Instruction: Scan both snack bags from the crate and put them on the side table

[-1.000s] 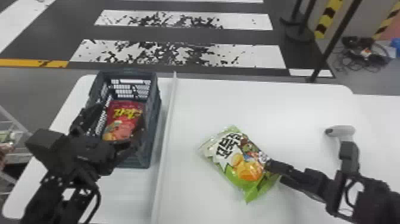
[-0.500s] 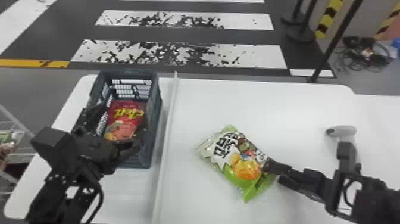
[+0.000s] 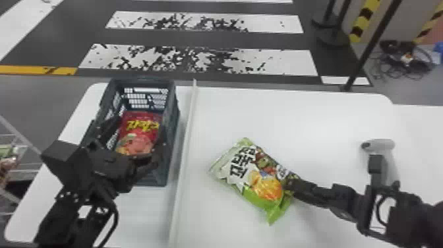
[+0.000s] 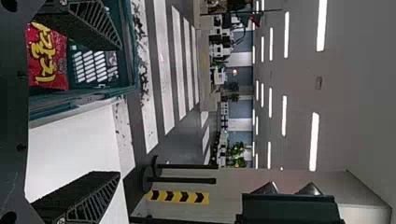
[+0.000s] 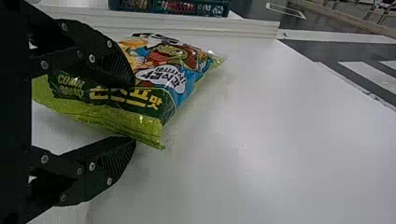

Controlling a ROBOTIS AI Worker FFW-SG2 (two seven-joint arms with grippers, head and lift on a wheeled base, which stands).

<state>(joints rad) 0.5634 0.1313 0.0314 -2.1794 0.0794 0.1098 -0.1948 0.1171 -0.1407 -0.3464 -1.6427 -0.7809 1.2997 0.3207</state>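
In the head view, my left gripper (image 3: 132,141) is open over the near part of the dark crate (image 3: 172,108), where a red snack bag (image 3: 140,130) lies. The left wrist view has the open left gripper (image 4: 100,109) with the red bag (image 4: 49,58) off to one side. On the white table rests a green snack bag (image 3: 260,178), with my right gripper (image 3: 291,184) at its right edge. From the right wrist, the right gripper (image 5: 133,112) is closing, one finger over the green bag's (image 5: 163,74) printed side and its green edge between the fingers.
A grey handheld scanner (image 3: 379,145) lies at the table's right, just beyond the right arm. A raised white divider (image 3: 186,145) runs between the crate and the green bag. Wire shelving (image 3: 19,165) stands at the far left.
The right gripper has moved a little to the left, and the green bag has shifted slightly left along with it. My left gripper has held still above the crate.
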